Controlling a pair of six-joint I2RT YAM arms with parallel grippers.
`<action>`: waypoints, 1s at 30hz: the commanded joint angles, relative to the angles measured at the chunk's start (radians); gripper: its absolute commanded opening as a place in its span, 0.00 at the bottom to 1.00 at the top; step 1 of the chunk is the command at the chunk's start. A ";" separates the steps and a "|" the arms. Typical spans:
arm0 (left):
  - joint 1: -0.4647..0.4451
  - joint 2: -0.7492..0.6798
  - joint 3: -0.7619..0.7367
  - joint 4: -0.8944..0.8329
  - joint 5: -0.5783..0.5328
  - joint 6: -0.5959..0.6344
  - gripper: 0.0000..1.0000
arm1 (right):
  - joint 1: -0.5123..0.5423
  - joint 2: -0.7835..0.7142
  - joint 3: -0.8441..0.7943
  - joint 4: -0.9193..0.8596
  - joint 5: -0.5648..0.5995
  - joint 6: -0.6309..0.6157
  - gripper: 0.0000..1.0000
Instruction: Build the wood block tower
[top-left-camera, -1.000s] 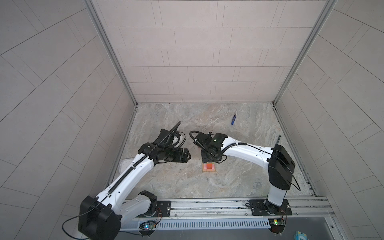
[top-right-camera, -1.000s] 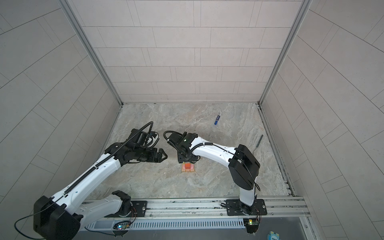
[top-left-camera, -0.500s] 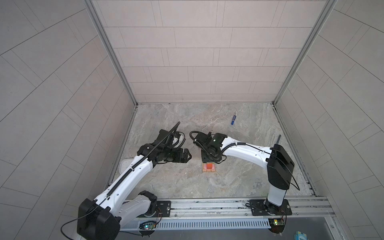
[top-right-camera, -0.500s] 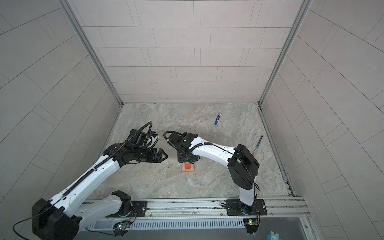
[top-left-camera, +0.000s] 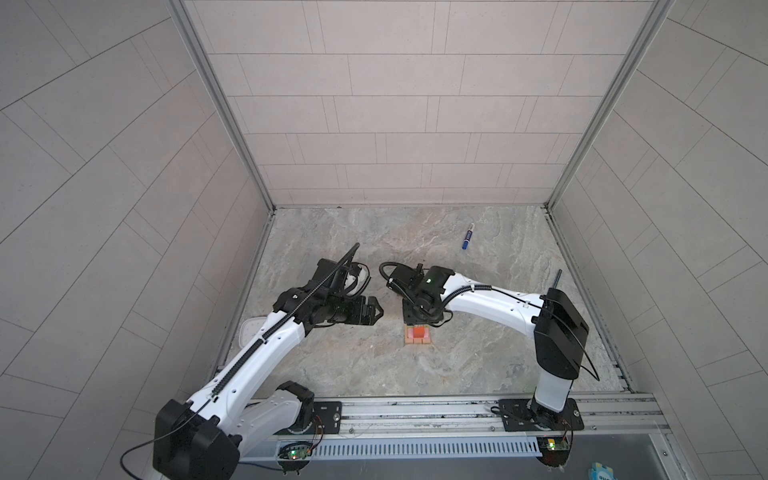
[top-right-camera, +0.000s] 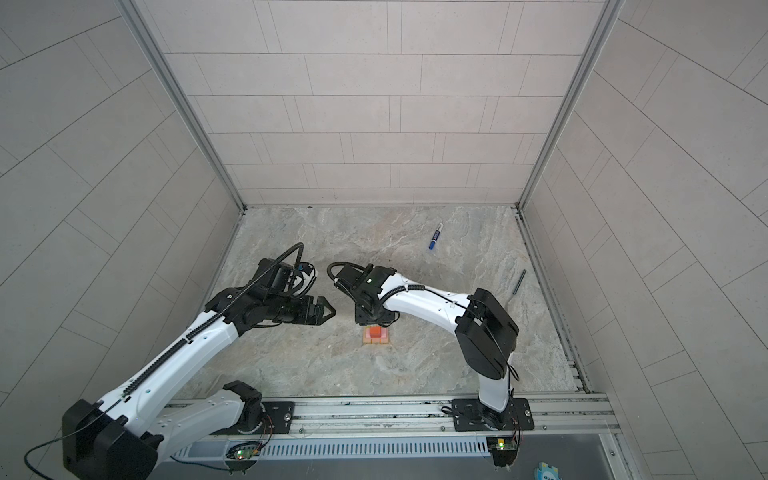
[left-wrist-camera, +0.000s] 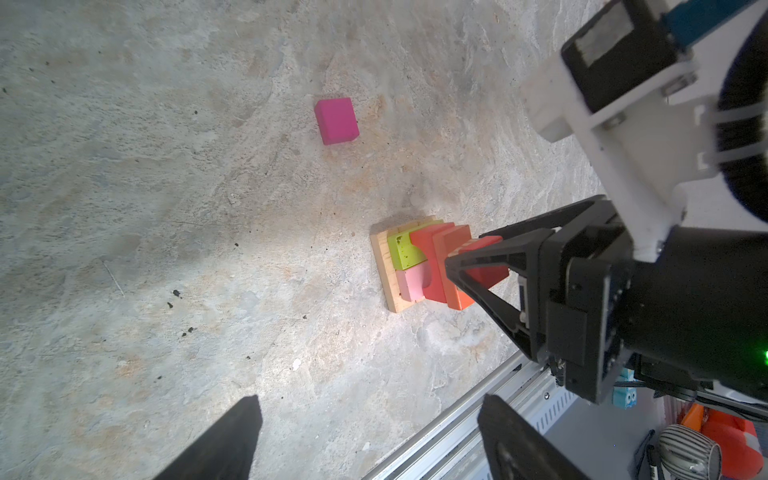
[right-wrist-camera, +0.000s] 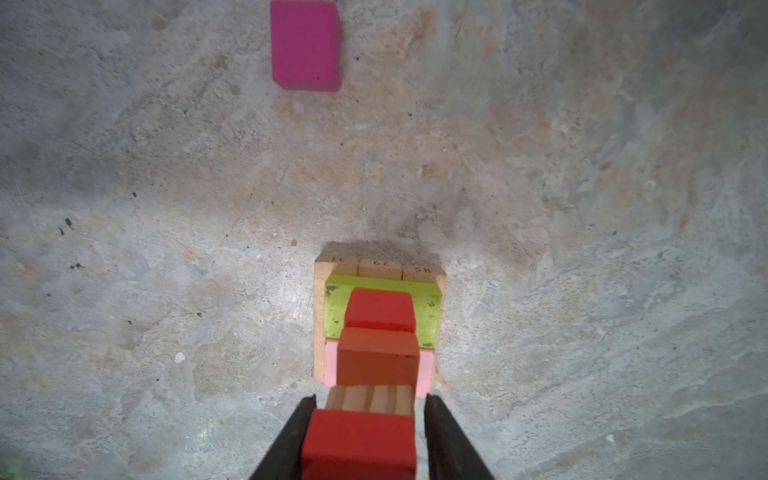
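My right gripper (right-wrist-camera: 370, 398) straddles the red cube (right-wrist-camera: 359, 442) on top of the wood block tower (top-left-camera: 419, 336). The fingers hug both sides, but I can't tell if it's actually clamped. Under the cube are tan planks (right-wrist-camera: 353, 399), an orange brick (right-wrist-camera: 376, 355), a red arch (right-wrist-camera: 380, 309), then a lime-green brick (right-wrist-camera: 336, 307) and a pink brick (right-wrist-camera: 329, 361) on a plank base (right-wrist-camera: 380, 268). The magenta cube (left-wrist-camera: 336, 120) lies alone on the marble table (right-wrist-camera: 166, 249), well apart from the tower. My left gripper (left-wrist-camera: 370, 401) hangs near the tower, jaws spread wide with nothing between them. The blue marker pen (top-left-camera: 468, 236) lies far back.

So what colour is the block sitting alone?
The lone block is magenta, clearest in the right wrist view.
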 joint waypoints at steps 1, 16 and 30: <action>0.005 -0.017 -0.012 0.004 0.010 -0.001 0.89 | 0.007 0.009 -0.001 -0.024 0.015 0.025 0.43; 0.005 -0.020 -0.014 0.004 0.008 -0.001 0.89 | 0.008 0.007 -0.006 -0.024 0.021 0.031 0.38; 0.005 -0.022 -0.014 0.005 0.007 -0.002 0.89 | 0.007 0.000 -0.009 -0.019 0.025 0.032 0.34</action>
